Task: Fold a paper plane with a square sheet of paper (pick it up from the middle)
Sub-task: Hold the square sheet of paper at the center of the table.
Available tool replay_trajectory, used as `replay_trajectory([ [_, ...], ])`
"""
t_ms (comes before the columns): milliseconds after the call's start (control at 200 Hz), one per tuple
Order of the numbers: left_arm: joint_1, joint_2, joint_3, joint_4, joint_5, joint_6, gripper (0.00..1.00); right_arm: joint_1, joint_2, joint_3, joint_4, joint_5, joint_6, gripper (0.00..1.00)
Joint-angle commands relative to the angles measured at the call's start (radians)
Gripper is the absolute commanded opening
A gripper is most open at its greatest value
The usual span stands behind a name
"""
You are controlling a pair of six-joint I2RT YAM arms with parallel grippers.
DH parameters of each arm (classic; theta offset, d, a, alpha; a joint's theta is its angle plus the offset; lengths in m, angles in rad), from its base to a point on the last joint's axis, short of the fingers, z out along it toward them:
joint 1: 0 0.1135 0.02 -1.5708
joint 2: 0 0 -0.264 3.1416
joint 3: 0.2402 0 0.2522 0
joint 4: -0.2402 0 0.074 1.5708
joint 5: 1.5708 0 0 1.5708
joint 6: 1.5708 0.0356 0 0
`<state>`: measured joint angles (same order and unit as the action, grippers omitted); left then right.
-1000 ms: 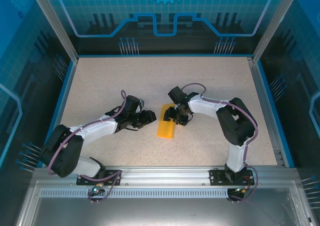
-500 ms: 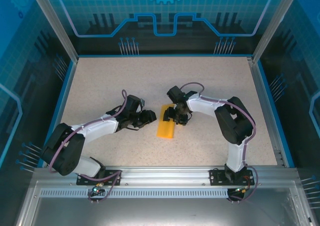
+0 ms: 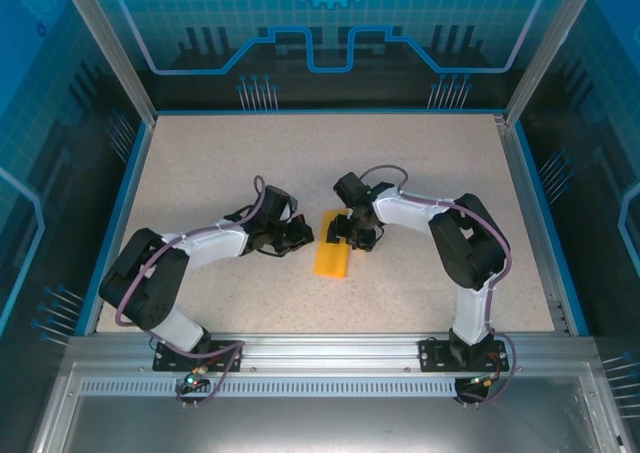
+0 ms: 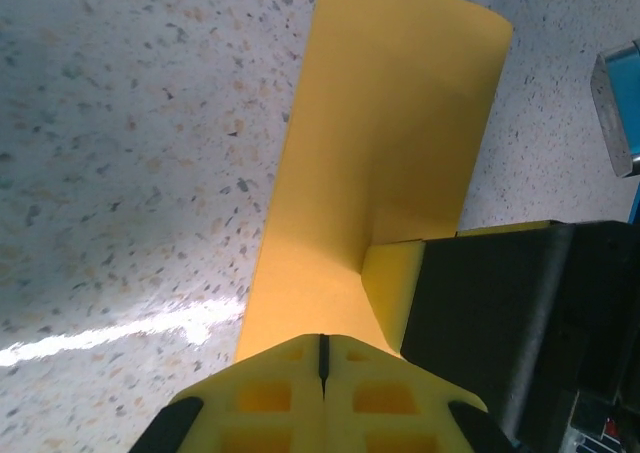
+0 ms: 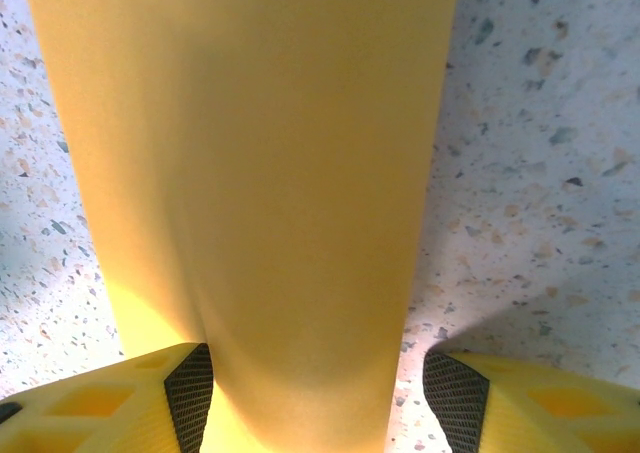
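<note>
Folded paper (image 3: 331, 254) on bench (image 3: 200, 163). Left end effector (image 4: 322, 351) pressed together at its edge. Right end effector (image 5: 320, 398) spread, astride it.

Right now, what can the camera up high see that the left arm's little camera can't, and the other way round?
The high camera takes in the whole speckled table, the left arm and the right arm, with the right tool open around the far part of the paper. The left wrist camera gets up close: the left tool has its two yellow tips pressed shut, and the paper reaches right up to them. Both show the orange-yellow paper, folded into a long strip, lying on the table.
</note>
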<state>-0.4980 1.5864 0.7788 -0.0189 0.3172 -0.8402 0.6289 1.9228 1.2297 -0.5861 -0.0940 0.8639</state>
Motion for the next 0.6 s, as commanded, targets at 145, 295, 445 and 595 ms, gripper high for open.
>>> replay_trajectory([
  [145, 0.008, 0.096, 0.067, 0.06, 0.075, -0.04, 0.0, -0.001, 0.1, -0.058, -0.049, 0.117, -0.006, 0.65],
  [295, 0.006, 0.141, 0.088, 0.079, 0.093, -0.056, 0.0, -0.001, 0.097, -0.061, -0.048, 0.117, -0.003, 0.65],
  [445, 0.005, 0.182, 0.105, 0.078, 0.098, -0.062, 0.0, 0.0, 0.099, -0.061, -0.046, 0.116, -0.003, 0.65],
  [595, -0.001, 0.214, 0.118, 0.067, 0.099, -0.059, 0.0, 0.001, 0.101, -0.061, -0.046, 0.116, -0.003, 0.65],
])
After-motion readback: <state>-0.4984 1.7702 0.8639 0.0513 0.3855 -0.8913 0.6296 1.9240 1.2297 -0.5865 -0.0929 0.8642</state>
